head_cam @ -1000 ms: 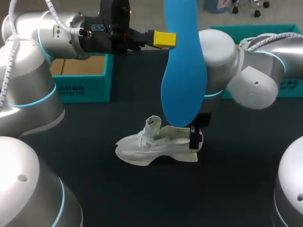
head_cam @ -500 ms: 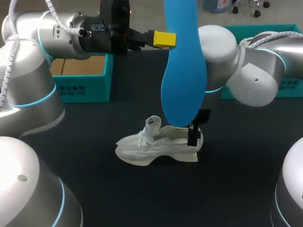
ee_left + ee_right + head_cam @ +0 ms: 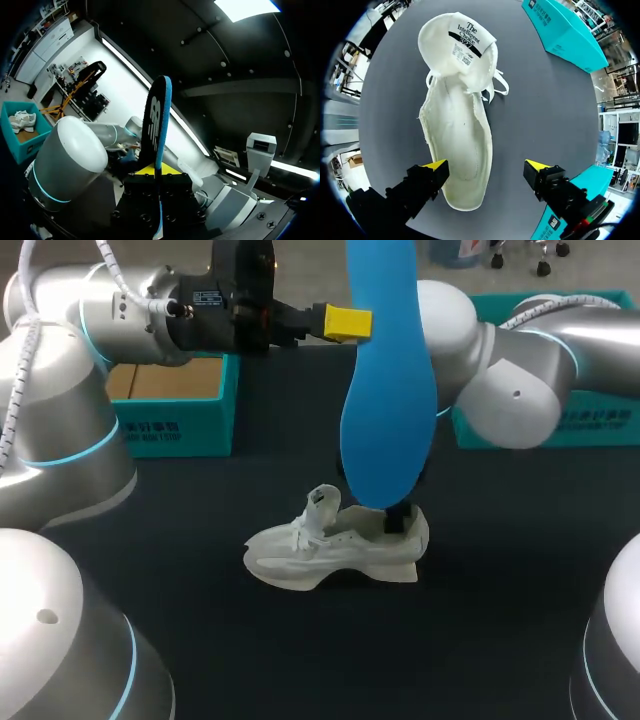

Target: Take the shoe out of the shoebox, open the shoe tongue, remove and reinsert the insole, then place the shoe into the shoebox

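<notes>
A long blue insole [image 3: 385, 390] hangs upright above the table, and my left gripper [image 3: 347, 322] is shut on its upper part. In the left wrist view the insole [image 3: 156, 120] stands edge-on, pinched in that gripper [image 3: 155, 171]. Below it the white shoe [image 3: 335, 545] lies on the dark table, its tongue [image 3: 465, 42] folded open. My right gripper [image 3: 486, 167] hovers open over the heel end; the heel sits between its fingers, close to one of them. In the head view the insole hides most of that gripper [image 3: 397, 520].
A teal shoebox [image 3: 170, 400] with a brown inside stands at the back left. A second teal box [image 3: 590, 425] stands at the back right, behind my right arm, and shows as a teal box [image 3: 565, 30] on the shoe's heel side.
My right arm has swung left, bringing its gripper from beside the heel to over the heel end of the shoe. The left arm, the insole and the shoe have stayed put.
</notes>
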`<state>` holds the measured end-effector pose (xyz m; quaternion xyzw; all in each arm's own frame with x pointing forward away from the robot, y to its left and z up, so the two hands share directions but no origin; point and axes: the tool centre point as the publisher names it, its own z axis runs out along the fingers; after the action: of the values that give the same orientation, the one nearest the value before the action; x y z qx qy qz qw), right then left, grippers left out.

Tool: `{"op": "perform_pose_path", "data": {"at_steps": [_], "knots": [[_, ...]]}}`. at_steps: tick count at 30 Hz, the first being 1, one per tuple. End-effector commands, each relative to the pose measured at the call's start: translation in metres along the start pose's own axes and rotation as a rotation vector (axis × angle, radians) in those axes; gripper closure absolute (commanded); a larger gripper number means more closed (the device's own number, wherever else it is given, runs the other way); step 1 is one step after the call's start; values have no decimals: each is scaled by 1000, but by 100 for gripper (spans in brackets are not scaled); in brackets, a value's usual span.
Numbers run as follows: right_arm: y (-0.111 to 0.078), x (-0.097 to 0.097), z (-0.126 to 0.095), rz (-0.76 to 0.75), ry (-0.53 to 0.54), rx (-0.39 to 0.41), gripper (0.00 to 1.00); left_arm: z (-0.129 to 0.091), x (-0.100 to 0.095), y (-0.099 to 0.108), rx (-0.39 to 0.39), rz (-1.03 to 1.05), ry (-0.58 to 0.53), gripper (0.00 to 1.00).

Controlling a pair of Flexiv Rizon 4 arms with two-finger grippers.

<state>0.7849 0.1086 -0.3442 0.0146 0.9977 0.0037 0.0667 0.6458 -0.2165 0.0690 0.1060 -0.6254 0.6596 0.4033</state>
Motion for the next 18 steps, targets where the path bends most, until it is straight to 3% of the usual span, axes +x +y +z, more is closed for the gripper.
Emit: {"op": "perform_pose_path", "data": {"at_steps": [1, 14, 15, 18], "knots": [[13, -10, 14, -12, 14, 22, 0, 0, 0, 0, 0, 0, 0, 100], [27, -13, 41, -50, 48, 9, 0, 0, 0, 0, 0, 0, 0, 100], [28, -12, 43, -55, 52, 10, 5, 0, 0, 0, 0, 0, 0, 100], [30, -12, 48, -58, 59, 12, 49, 0, 0, 0, 0, 0, 0, 100]]}}
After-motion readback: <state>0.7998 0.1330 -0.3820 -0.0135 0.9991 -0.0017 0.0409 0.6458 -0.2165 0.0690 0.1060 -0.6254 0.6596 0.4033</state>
